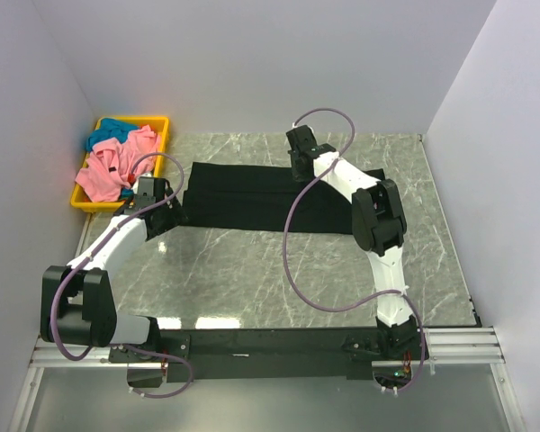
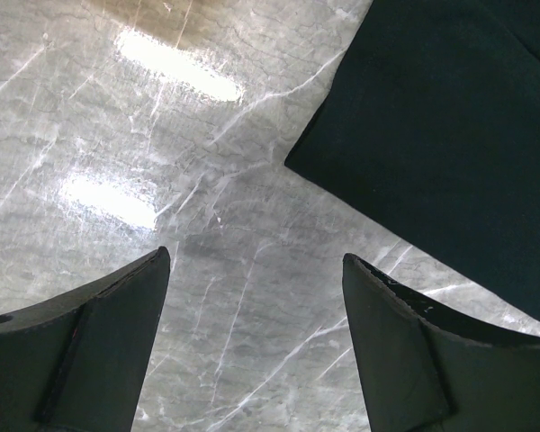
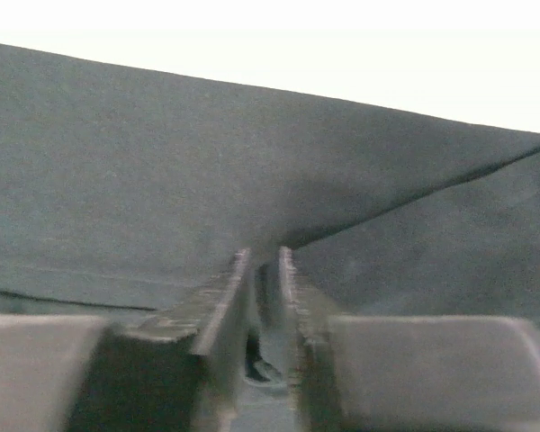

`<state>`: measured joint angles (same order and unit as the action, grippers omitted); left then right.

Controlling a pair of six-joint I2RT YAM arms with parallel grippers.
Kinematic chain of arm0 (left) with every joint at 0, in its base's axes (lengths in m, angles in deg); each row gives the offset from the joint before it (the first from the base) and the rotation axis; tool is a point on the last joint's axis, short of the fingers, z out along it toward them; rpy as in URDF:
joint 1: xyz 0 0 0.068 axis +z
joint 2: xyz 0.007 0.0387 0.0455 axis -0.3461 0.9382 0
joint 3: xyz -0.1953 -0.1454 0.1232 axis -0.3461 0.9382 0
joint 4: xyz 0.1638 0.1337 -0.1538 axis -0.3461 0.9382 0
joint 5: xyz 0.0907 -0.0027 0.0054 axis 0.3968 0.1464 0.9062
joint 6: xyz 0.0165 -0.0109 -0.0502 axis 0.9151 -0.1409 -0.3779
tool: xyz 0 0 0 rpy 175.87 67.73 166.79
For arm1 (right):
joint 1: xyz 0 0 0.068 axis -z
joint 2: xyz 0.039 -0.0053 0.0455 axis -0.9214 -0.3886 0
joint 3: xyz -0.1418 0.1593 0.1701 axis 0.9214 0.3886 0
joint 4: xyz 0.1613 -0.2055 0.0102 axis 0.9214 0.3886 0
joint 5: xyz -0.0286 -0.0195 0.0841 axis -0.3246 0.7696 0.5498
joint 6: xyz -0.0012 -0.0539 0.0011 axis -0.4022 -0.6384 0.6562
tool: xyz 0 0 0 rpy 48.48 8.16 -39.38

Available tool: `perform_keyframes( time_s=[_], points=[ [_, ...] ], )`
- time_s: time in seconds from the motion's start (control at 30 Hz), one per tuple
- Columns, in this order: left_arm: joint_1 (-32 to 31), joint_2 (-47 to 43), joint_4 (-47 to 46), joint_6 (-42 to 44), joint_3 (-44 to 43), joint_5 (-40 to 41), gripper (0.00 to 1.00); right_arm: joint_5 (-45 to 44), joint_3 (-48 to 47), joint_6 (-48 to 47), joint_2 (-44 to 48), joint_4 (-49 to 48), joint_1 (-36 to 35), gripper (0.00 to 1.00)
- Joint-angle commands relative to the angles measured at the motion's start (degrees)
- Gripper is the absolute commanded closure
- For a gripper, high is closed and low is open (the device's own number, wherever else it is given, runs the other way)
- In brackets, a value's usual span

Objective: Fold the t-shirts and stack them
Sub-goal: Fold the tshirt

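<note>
The black t-shirt (image 1: 243,193) lies as a long folded strip across the far half of the table. My right gripper (image 1: 299,165) is at the strip's far edge near its middle. In the right wrist view the right gripper (image 3: 264,256) has its jaws almost together, with a ridge of the black t-shirt (image 3: 162,180) pinched and tented between the tips. My left gripper (image 1: 166,214) hovers at the strip's left end. In the left wrist view the left gripper (image 2: 256,261) is open over bare marble, and a corner of the black t-shirt (image 2: 450,135) lies just ahead to the right. A pink t-shirt (image 1: 115,169) and a teal t-shirt (image 1: 108,133) lie crumpled in a bin.
The yellow bin (image 1: 160,121) stands at the table's far left corner, just behind my left wrist. White walls close in the table on the left, back and right. A purple cable (image 1: 292,270) loops over the marble table (image 1: 252,270) beside the right arm.
</note>
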<state>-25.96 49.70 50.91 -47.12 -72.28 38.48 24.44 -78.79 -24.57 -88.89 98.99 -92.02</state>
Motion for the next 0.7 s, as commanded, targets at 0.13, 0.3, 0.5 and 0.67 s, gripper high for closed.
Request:
perform_keyframes(
  time_s=[0.13, 0.3, 0.5, 0.67],
  points=[
    [-0.26, -0.96, -1.22, 1.0, -1.32, -1.18, 0.17, 3.67, 9.17, 2.09, 9.38, -5.84, 0.8, 0.61],
    [-0.26, -0.88, -1.75, 1.17, -1.15, -3.02, 0.17, 4.55, 19.02, 7.52, 20.19, -8.4, 6.06, 0.6],
    [-0.17, 0.88, -1.4, -0.67, -1.32, -5.92, 0.15, 8.5, 40.1, 20.34, 35.21, -11.2, 18.78, 0.51],
    [1.05, 2.11, -1.05, -4.44, -1.67, -7.32, 0.1, 13.6, 57.6, 27.22, 46.98, -15.51, 29.44, 0.43]
  ],
)
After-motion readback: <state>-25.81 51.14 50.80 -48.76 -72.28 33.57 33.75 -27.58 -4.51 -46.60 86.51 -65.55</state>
